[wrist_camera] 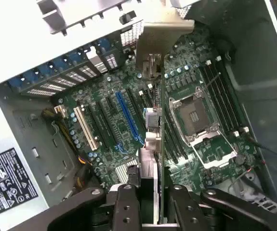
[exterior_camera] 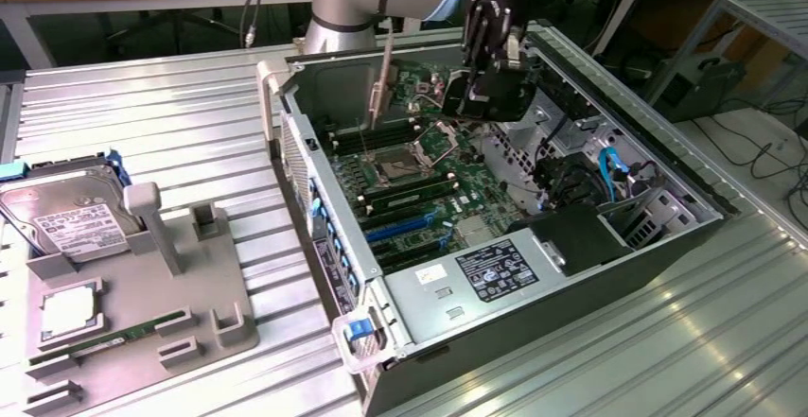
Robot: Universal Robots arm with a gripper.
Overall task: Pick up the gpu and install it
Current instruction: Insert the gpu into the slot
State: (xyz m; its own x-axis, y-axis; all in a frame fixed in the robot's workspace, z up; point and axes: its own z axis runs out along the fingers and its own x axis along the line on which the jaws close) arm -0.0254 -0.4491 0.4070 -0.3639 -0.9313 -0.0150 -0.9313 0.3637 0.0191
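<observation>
Claw [wrist_camera: 152, 204] is closed partway on the gpu [wrist_camera: 152, 127], one finger on each face of the card. In the exterior view the claw [exterior_camera: 486, 53] hangs inside the open computer case [exterior_camera: 569, 275], at the end nearest the arm's base. The gpu is held on edge over the motherboard [wrist_camera: 104, 110], in line with the strip between the blue slot [wrist_camera: 128, 120] and the CPU socket [wrist_camera: 193, 115], its pale bracket toward the case's rear slot openings. Cannot tell whether the card's lower edge touches the board. Writing: a black sticker [exterior_camera: 495, 270] on the case's metal panel carries white text and warning symbols, not legible. The hard drive [exterior_camera: 70, 218] has a white label, also unreadable. The drive stands in a grey holder [exterior_camera: 189, 313] with a memory stick [exterior_camera: 127, 332], near the tabletop's edge on the exterior view's left. The tabletop [exterior_camera: 165, 105] is ribbed aluminium profile, with the case lying across its middle. Room: wooden benches and loose cables behind, and a metal frame at the far corner on the exterior view's right.
</observation>
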